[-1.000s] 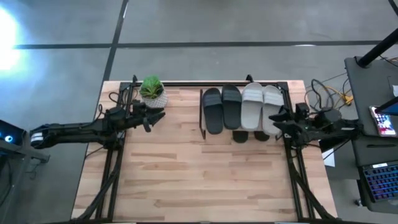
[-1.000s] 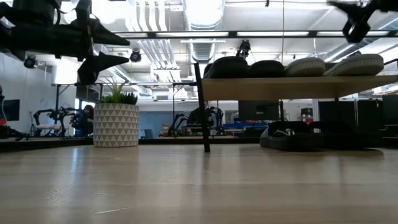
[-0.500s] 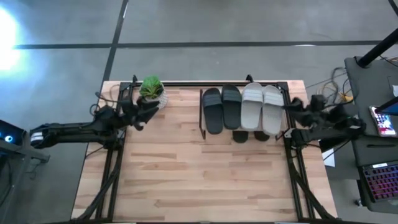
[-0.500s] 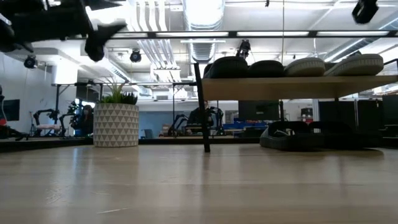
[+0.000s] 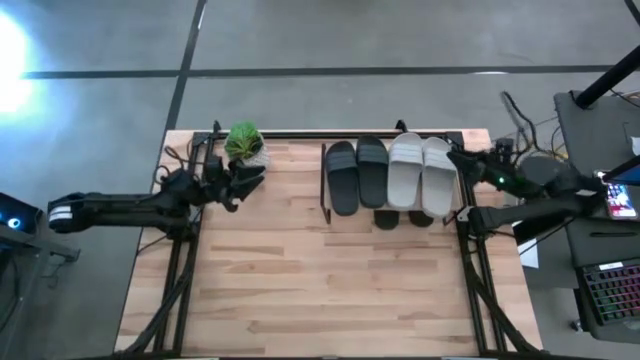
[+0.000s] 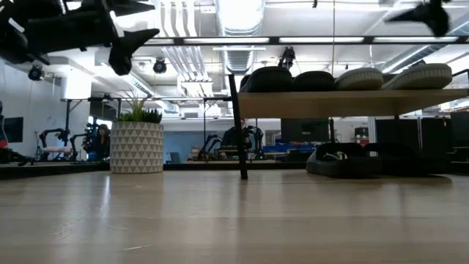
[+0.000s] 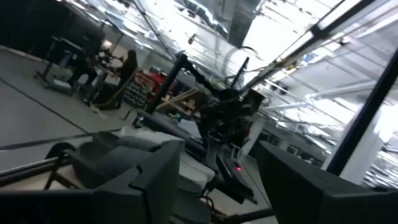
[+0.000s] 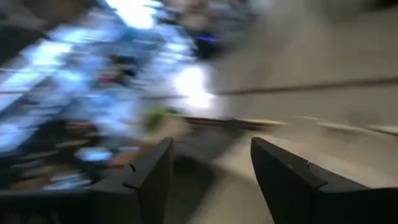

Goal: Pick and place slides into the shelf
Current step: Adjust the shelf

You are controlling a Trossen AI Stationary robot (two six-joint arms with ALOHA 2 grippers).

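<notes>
Four slides lie side by side, soles down, on the shelf's board top (image 5: 328, 215): two black slides (image 5: 356, 175) and two light grey ones (image 5: 421, 173). Two more black slides (image 6: 344, 162) lie on the table under the shelf (image 6: 352, 103). My right gripper (image 5: 458, 158) hovers open just off the shelf's right end, above shelf height (image 6: 421, 13); its fingers show apart in its wrist view (image 8: 211, 180). My left gripper (image 5: 245, 180) hangs open in the air beside the potted plant, high above the table (image 6: 132, 44), and holds nothing (image 7: 205, 186).
A small green plant in a white patterned pot (image 5: 246, 147) stands at the table's far left, close to my left gripper. Cables, a laptop and a phone lie on a stand beyond the table's right edge (image 5: 610, 200). The tabletop's near half (image 5: 330, 290) is bare wood.
My right gripper has drawn back from the grey slide at the shelf's right end, moving toward the far edge and upward, turning as it went. My left gripper has risen and shifted slightly toward the plant. The slides have stayed in place.
</notes>
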